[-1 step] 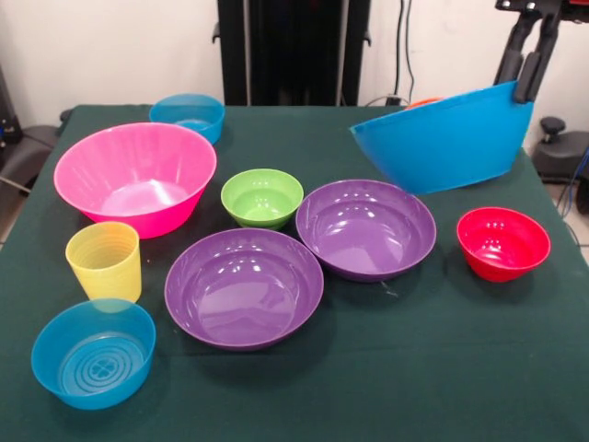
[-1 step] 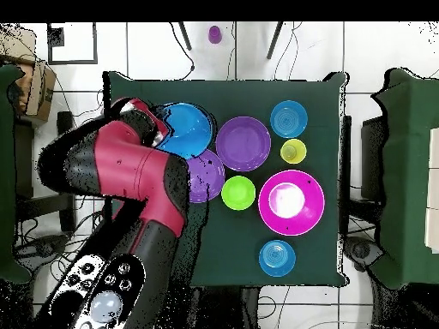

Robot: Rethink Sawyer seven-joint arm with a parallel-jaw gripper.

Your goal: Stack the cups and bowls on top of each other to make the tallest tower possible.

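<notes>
Green cloth covers the desk [image 1: 442, 368], where bowls sit apart, mouths up, ready for nesting. At its far right, the end effector [image 1: 532, 81] pinches the blue bowl [image 1: 446, 138] by its rim, so it hangs tilted above the cloth, probably bound for a wider bowl as base.

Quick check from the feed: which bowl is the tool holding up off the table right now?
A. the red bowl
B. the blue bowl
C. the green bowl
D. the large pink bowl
B. The tool grips the rim of the blue bowl, which hangs tilted above the table, while the pink bowl, red bowl and green bowl all sit on the cloth.
</notes>
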